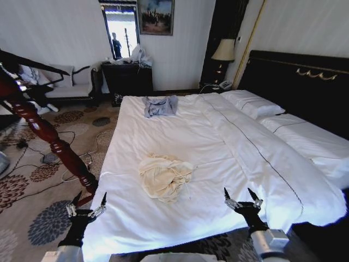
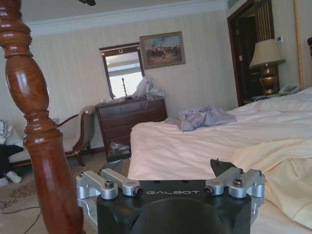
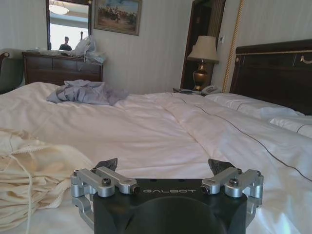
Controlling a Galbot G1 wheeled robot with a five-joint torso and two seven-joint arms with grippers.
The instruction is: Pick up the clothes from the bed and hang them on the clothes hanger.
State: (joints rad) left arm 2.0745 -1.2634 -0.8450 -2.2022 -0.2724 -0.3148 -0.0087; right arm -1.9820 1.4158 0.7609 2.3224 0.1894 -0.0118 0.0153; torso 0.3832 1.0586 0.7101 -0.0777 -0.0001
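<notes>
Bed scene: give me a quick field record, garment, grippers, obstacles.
clothes: cream garment crumpled on the bed, near its foot
left gripper: open, empty, at the bed's foot corner beside the wooden post
right gripper: open, empty, over the bed's near side edge
other garment: grey-blue garment, far side of the bed
progress: clothes not yet grasped

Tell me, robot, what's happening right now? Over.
Left gripper and right gripper open, empty, at bed edge. Cream clothes crumpled on the sheet between them. Nothing blocking.

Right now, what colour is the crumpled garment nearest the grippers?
Cream, pale yellow; the clothes show best in the head view.
</notes>
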